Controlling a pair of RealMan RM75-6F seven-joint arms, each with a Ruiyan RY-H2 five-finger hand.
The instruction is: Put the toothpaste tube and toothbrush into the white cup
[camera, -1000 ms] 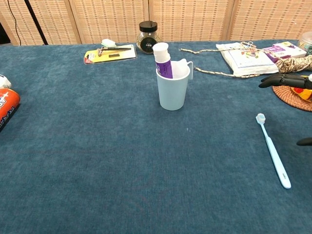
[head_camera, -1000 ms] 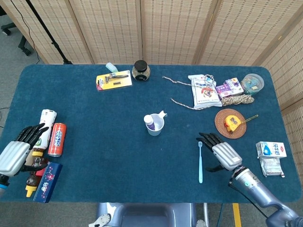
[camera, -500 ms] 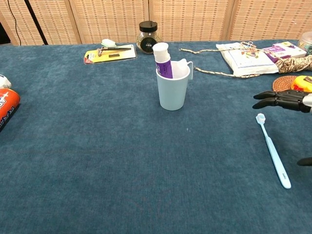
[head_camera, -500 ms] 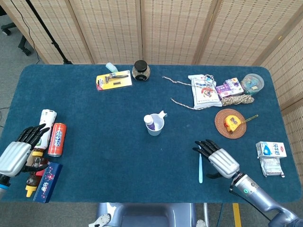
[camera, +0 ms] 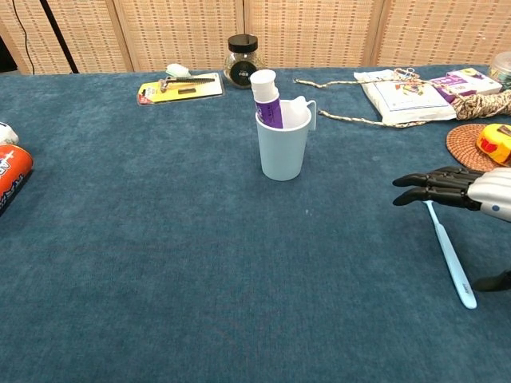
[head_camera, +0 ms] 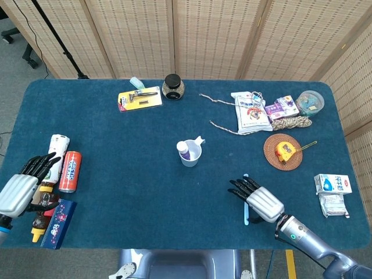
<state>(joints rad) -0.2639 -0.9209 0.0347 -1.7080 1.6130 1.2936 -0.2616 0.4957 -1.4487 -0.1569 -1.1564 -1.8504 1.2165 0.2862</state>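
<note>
Head view
Cup: the white cup (head_camera: 190,154) stands near the middle of the blue table (head_camera: 128,174), with the toothpaste tube (head_camera: 183,150) already upright inside it.
Brush: the toothbrush (head_camera: 245,210) lies flat on the table, toward the robot and to its right of the cup, well apart from it. Only its top tip and lower handle show; the middle is hidden.
Brush axis: it runs near to far, bristle end pointing away from the robot, handle end toward it.
Right hand: the right hand (head_camera: 256,199) sits directly over the brush, crossing its middle, fingers spread apart and pointing toward the cup side. It holds nothing that I can see; contact with the brush cannot be told from here.
Left hand: the left hand (head_camera: 24,185) is at the far left edge, fingers spread, beside a can (head_camera: 70,171). It is far from the brush, so the right hand is much the nearer one.

Chest view
Cup: the cup (camera: 283,144) is at centre, the tube (camera: 267,98) poking above its rim.
Brush: the brush (camera: 449,256) lies to the right, head just under the fingers (camera: 423,187).
Right hand: the right hand (camera: 459,190) hovers above the head end, fingers extended and apart, thumb low beside the handle.
Judgement: the grasp likely needs the fingers lowered across the handle.
</note>
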